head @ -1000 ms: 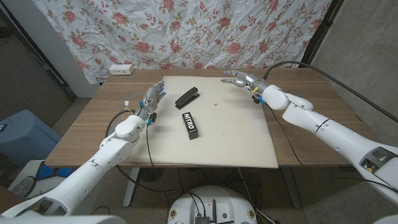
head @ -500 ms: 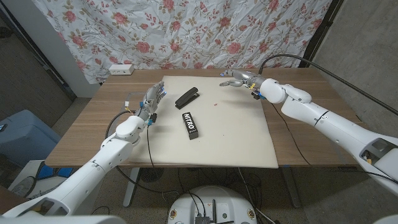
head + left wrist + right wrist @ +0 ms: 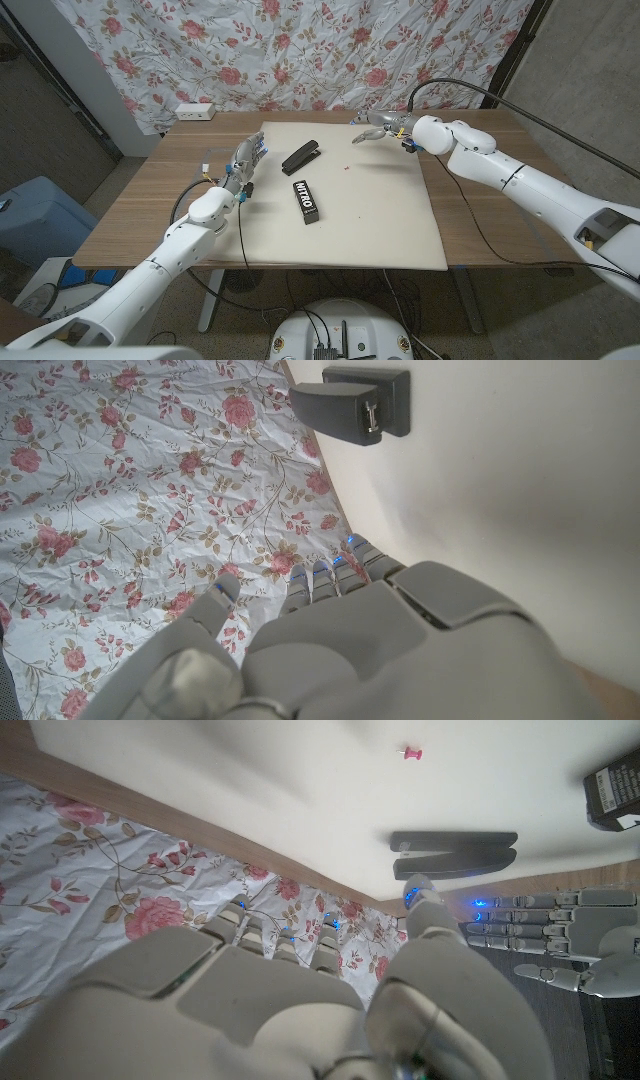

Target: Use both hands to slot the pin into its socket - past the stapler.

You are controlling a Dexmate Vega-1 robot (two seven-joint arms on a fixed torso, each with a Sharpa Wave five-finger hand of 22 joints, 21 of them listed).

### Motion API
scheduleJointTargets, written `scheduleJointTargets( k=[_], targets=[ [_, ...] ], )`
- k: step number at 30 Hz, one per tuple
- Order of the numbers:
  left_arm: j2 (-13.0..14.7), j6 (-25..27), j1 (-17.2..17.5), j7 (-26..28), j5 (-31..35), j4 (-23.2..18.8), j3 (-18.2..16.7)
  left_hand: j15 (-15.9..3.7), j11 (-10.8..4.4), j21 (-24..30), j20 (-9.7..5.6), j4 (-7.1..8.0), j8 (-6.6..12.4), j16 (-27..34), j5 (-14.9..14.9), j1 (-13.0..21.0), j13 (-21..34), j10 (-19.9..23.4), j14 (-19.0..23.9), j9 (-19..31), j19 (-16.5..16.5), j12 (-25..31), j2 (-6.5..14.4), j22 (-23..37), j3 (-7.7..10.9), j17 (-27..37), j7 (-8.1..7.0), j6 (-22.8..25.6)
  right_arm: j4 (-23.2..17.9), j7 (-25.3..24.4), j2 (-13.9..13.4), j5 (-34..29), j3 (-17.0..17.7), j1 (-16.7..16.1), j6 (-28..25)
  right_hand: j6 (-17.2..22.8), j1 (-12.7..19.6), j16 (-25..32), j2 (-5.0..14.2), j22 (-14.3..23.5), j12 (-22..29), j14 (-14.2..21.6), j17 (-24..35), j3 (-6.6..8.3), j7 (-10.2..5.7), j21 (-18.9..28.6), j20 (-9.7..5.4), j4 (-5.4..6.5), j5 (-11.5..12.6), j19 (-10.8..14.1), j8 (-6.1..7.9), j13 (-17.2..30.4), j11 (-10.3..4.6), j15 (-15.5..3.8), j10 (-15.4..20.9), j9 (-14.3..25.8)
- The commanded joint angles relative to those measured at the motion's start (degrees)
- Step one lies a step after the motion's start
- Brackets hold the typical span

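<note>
A tiny pink pin (image 3: pixel 347 167) (image 3: pixel 412 754) lies loose on the white mat (image 3: pixel 380 220), right of the black stapler (image 3: pixel 301 156) (image 3: pixel 355 402) (image 3: pixel 455 853). A black box labelled NITRO (image 3: pixel 307 200) (image 3: pixel 615 785) lies nearer me than the stapler. My right hand (image 3: pixel 378 130) (image 3: pixel 300 990) hovers over the mat's far edge, beyond the pin, fingers spread and holding nothing. At the mat's left edge, beside the stapler, my left hand (image 3: pixel 245 158) (image 3: pixel 350 650) (image 3: pixel 560 935) has its fingers apart and empty.
A white power strip (image 3: pixel 193 111) sits at the table's far left corner. A floral curtain (image 3: pixel 300 50) hangs behind the table. A blue bin (image 3: pixel 30 215) stands on the floor to the left. A black cable (image 3: pixel 470 85) arcs over my right arm.
My right hand has moved left along the mat's far edge, closer to the pin and the stapler. The left hand, pin, stapler and box have stayed put.
</note>
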Motion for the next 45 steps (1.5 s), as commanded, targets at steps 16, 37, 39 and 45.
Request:
scheduleJointTargets(
  k=[16, 37, 39, 45],
  targets=[
    [-0.1, 1.7, -0.4, 0.6, 0.3, -0.2, 0.7, 0.06, 0.22, -0.3, -2.11, 0.04, 0.08, 0.1, 0.0, 0.3, 0.2, 0.8, 1.0, 0.2, 0.6, 0.0, 5.0, 0.3, 0.74, 0.1, 0.01, 0.4, 2.7, 9.4, 2.6, -12.1, -5.9, 6.1, 1.9, 2.1, 5.4, 1.8, -3.54, 0.1, 1.9, 4.6, -0.2, 1.05, 0.07, 1.4, -1.71, 0.46, 1.0, 5.2, 1.47, 0.3, 3.59, 0.97, 5.0, 0.6],
    [0.5, 2.5, 0.2, 1.3, 0.4, -1.2, 0.3, 0.08, 0.24, -0.4, -2.13, 0.06, -0.02, -0.1, 0.0, 0.2, 0.2, 0.8, 1.0, 0.2, 0.6, -0.2, 4.9, 0.3, 0.98, 0.1, 0.08, 0.5, 6.0, 12.3, 6.1, -17.1, -9.1, 8.1, 1.9, 7.2, 8.0, 2.0, -4.97, 0.2, 1.5, 5.9, 0.0, 0.84, -1.11, 1.1, -1.37, 0.93, 0.3, 6.9, 4.33, 0.4, 3.53, 0.86, 6.0, 1.3],
    [0.5, 2.3, 0.2, 1.2, 0.3, -1.1, 0.3, 0.1, 0.26, -0.4, -2.12, 0.06, -0.03, -0.1, 0.0, 0.2, 0.2, 0.8, 1.0, 0.2, 0.6, -0.2, 4.9, 0.3, 1.0, 0.1, 0.08, 0.5, 6.1, 12.1, 6.2, -17.2, -9.1, 8.1, 1.9, 8.5, 8.2, 2.1, -5.01, 0.2, 1.6, 6.1, 0.0, 0.8, -0.69, 1.1, -1.34, 1.0, 0.2, 7.0, 5.01, 0.5, 3.37, 0.78, 6.2, 1.4],
    [0.7, 3.0, 0.3, 1.4, 0.2, -1.5, 0.3, 0.11, 0.18, -0.5, -2.15, 0.06, -0.05, -0.2, 0.0, 0.2, 0.2, 0.8, 1.0, 0.2, 0.6, -0.3, 4.9, 0.3, 1.06, 0.1, 0.09, 0.5, 6.4, 12.0, 6.7, -18.8, -10.1, 8.2, 2.0, 10.3, 8.8, 2.2, -4.88, 0.2, 1.7, 6.5, 0.1, 0.88, -1.16, 1.1, -1.53, 1.03, 0.1, 7.4, 6.01, 0.5, 3.01, 0.47, 6.8, 1.6]
  ],
)
